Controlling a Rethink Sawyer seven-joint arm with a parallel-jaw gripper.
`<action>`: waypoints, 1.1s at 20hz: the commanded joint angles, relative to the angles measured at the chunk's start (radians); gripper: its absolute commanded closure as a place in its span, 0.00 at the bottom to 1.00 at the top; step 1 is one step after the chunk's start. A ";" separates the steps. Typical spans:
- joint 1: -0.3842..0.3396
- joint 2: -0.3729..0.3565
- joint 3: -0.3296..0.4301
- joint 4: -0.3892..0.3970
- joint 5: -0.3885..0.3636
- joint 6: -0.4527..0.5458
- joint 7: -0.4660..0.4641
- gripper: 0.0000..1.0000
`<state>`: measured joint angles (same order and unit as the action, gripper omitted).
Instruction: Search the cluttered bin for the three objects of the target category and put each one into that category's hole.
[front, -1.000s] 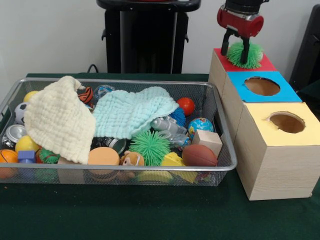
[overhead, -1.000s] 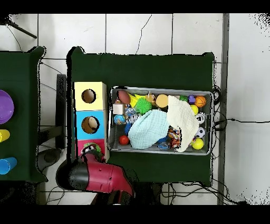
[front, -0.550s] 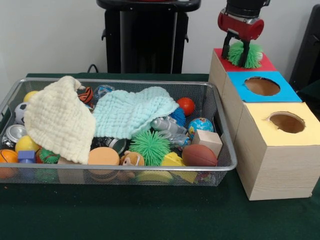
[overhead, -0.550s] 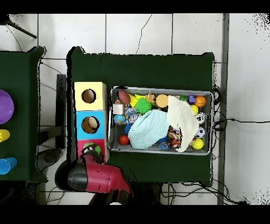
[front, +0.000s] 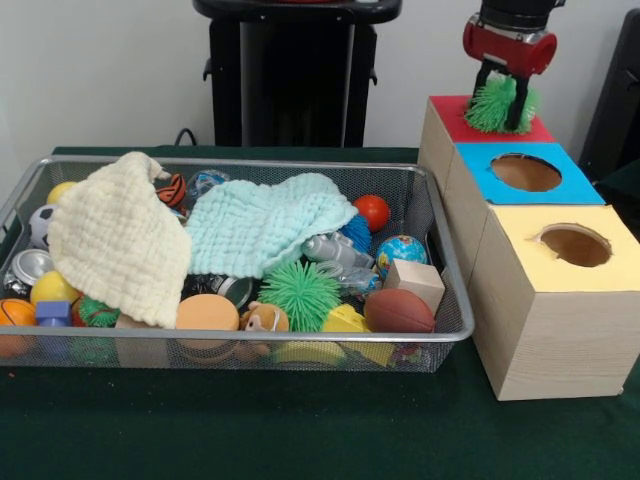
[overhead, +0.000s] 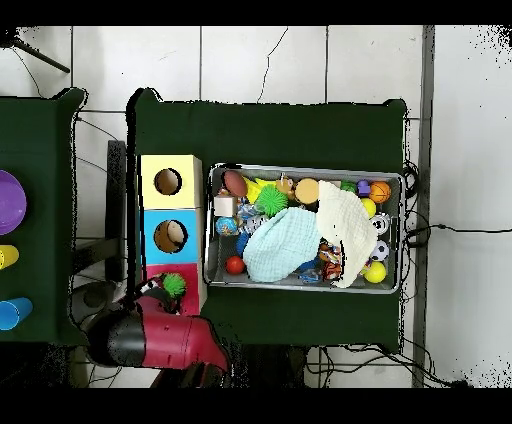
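While between the black fingers of the red gripper (front: 503, 104), fuzzy green spiky rubber ball (front: 495, 103) on red-topped wooden box (front: 452, 108). Beside it, silver wire-mesh bin (front: 440, 262) of cloths and toys. From overhead: same ball (overhead: 174, 284) on that box (overhead: 188, 276), beside blue-topped box (overhead: 148, 236).

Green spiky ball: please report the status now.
Gripper open around green spiky ball. Ball resting on red-topped box. Nothing in the way.
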<state>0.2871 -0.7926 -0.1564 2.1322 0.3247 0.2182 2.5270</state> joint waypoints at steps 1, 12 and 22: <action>0.009 0.011 0.136 0.032 0.075 0.037 0.174 0.00; 0.027 0.050 0.068 -0.006 0.025 0.027 0.125 1.00; 0.223 -0.047 -0.196 -0.172 0.010 0.361 0.251 1.00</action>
<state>0.3949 -0.7929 -0.2494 2.1091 0.3440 0.2330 2.5270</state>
